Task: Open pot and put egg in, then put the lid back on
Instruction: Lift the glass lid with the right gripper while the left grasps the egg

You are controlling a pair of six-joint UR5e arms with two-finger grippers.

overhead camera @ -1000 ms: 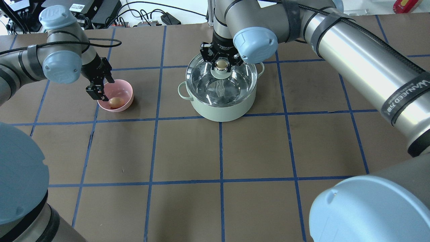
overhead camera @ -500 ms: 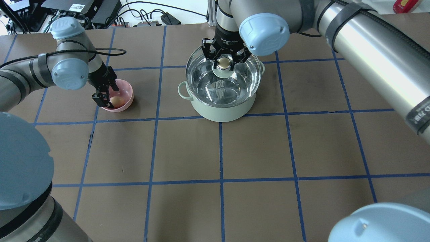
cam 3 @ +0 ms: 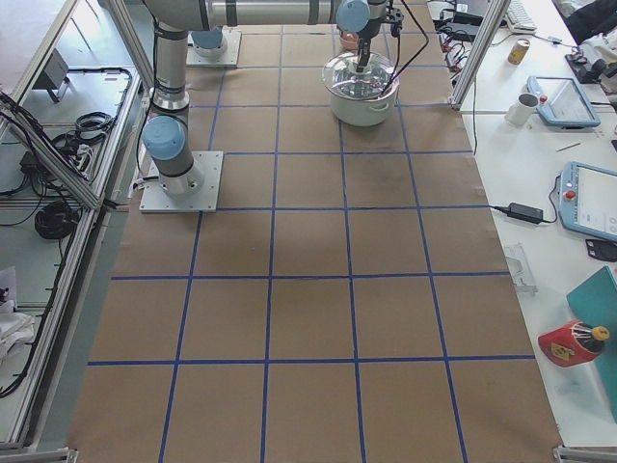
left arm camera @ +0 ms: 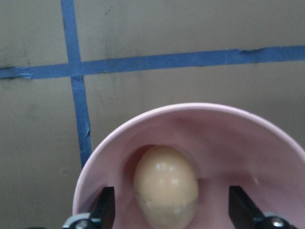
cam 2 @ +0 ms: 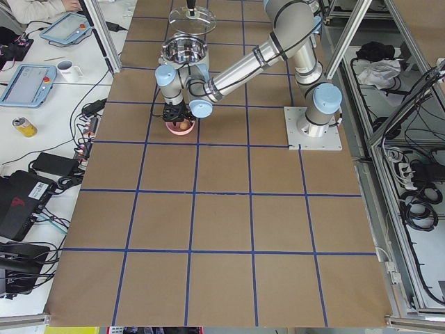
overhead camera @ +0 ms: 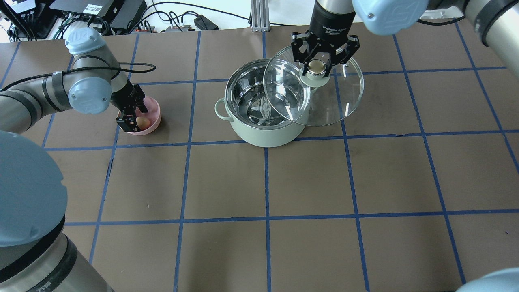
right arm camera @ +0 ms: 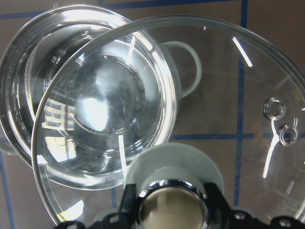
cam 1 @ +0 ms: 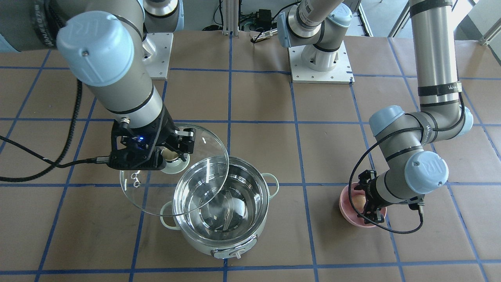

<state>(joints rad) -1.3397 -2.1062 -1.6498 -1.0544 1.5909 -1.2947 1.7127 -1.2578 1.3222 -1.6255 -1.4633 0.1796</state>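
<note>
While the right gripper (overhead camera: 320, 68) clamps the lid (overhead camera: 334, 106) — raised, half off the pot (overhead camera: 263, 137) — the left gripper (overhead camera: 133, 114) straddles the egg (overhead camera: 142, 121), jaws wide.

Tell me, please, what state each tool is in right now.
Left tool: open, straddling the egg in the pink bowl.
Right tool: shut on the lid, holding it off the pot.
</note>
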